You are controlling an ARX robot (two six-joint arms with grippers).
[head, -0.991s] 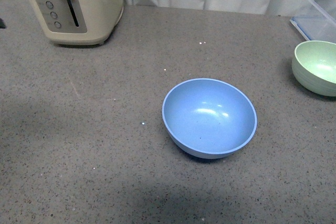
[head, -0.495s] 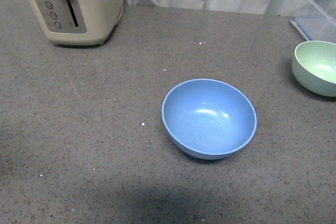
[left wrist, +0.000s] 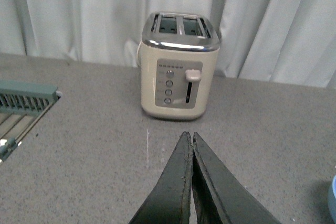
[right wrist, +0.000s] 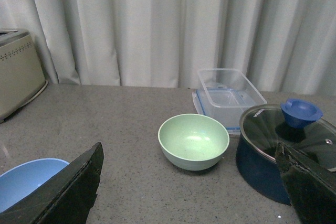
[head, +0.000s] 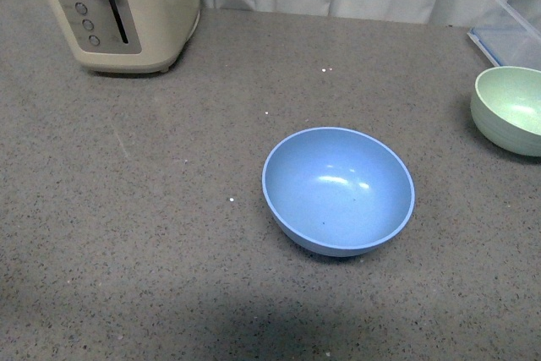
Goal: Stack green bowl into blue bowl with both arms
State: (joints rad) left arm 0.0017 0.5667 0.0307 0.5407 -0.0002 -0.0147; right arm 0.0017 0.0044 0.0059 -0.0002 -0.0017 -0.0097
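The blue bowl (head: pixel 338 189) stands upright and empty in the middle of the grey counter; its edge also shows in the right wrist view (right wrist: pixel 26 180). The green bowl (head: pixel 510 109) stands upright and empty at the counter's right edge, and in the right wrist view (right wrist: pixel 193 140) it lies ahead, between my open fingers. My right gripper (right wrist: pixel 189 182) is open, empty, well short of the green bowl. My left gripper (left wrist: pixel 190 139) is shut on nothing, above bare counter, facing the toaster. Neither gripper shows in the front view.
A cream toaster (head: pixel 122 6) stands at the back left, also in the left wrist view (left wrist: pixel 178 66). A clear plastic box (right wrist: pixel 230 95) and a dark blue pot with a glass lid (right wrist: pixel 283 145) stand close to the green bowl. A dish rack (left wrist: pixel 23 111) lies at the left.
A shadow on the left of the counter has withdrawn over the last second. The bowls have not moved.
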